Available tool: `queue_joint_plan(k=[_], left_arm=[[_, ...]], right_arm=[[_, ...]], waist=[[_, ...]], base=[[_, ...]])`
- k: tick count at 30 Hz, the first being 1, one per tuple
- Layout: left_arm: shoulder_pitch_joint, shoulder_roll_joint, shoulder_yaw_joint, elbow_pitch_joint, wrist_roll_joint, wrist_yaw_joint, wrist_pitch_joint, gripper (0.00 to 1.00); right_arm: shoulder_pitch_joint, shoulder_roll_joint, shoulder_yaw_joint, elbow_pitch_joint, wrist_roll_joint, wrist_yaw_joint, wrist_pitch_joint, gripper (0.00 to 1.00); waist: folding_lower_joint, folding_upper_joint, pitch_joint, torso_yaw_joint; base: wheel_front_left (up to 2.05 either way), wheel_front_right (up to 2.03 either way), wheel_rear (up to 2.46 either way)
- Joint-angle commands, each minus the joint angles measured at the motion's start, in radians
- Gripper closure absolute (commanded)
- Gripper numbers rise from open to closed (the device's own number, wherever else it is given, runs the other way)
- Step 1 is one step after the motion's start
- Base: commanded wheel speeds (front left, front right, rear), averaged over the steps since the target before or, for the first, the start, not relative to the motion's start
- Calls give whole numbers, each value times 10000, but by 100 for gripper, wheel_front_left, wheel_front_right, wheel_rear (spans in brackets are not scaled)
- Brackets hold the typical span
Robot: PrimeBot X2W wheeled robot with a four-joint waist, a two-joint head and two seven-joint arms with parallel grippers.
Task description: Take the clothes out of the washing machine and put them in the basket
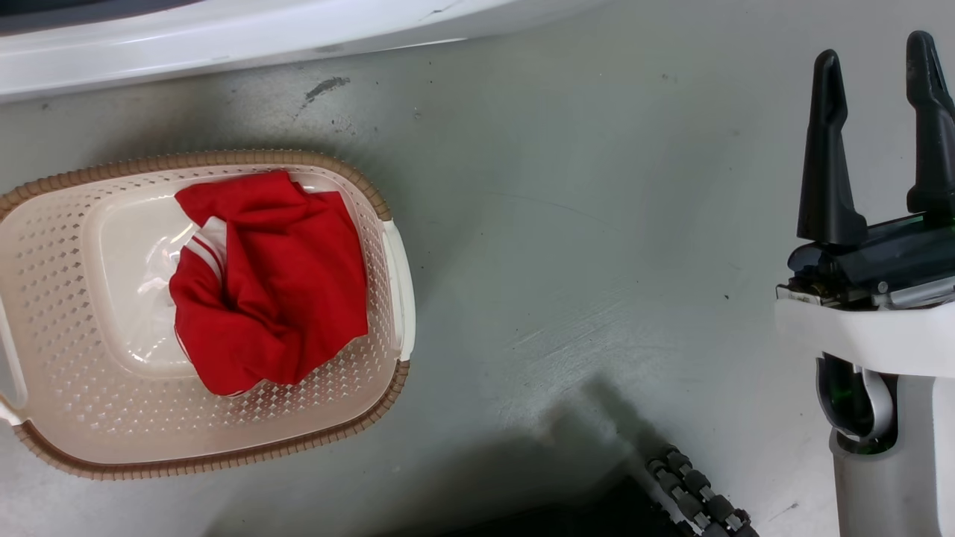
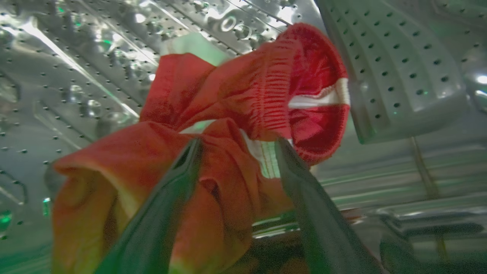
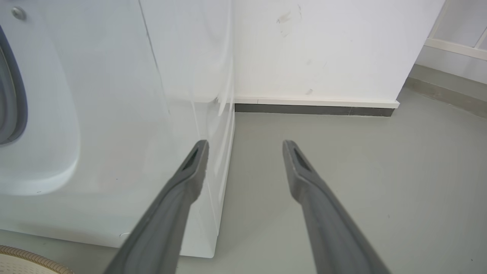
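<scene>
Wide-apart left pincer [image 2: 238, 141] around red garment [image 2: 243, 91] inside steel drum [image 2: 399, 68].

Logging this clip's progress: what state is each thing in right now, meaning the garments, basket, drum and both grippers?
Red garment in the basket: crumpled, lying loose inside.
Basket: upright on the floor, holding one garment.
Red garment in the drum: bunched, not yet out.
Steel drum: holds that garment.
Left gripper: open, straddling the fabric.
Right gripper: open, empty, above the floor.

Scuffed grey floor [image 1: 597, 224] under the basket [image 1: 67, 313] and the washing machine [image 3: 114, 114]
</scene>
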Motion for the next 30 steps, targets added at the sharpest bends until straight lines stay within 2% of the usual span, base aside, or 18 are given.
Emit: queue_joint_plan(k=[1,3,4,5,6,11,15,22,30], left_arm=[[344,113,8,34,10,107,21,0],[451,132,-26,-54,-6,180,112,0],[497,126,-56,-91,-12,191,160,4],[538,120,-89,-121,-15,189,242,71],[566,131,-109,-171,-32,183,285,100],[646,225,-188,-587,-109,157,397,100],[717,217,-269,-1230,-112,211,90,100],[1419,281,-265,-2167,-318,400,-750,100],[2446,53,-130,-2736,-829,413,-1987,100]], right_arm=[[-105,17,-35,-29,98,-7,-17,0],[-94,17,-57,-21,121,-7,-17,0],[-88,17,-65,-9,133,-7,-17,0],[-81,17,-70,3,121,-7,-17,0],[-72,17,-63,13,115,-7,-17,0],[-31,17,-65,50,139,-7,-17,0],[33,17,-93,95,82,-7,-17,0],[244,17,-114,225,-85,-7,-17,0],[532,16,-173,387,-422,-7,-17,0]], waist=[[-1,0,33,-8],[-1,0,54,-5],[-1,0,60,-3],[-1,0,59,-2],[-1,0,52,-5],[-1,0,-15,-16],[-1,0,-155,11],[-1,0,-772,173],[-1,0,-1750,564]], base=[[0,0,0],[0,0,0],[0,0,0],[0,0,0],[0,0,0],[0,0,0],[0,0,0],[0,0,0],[0,0,0]])
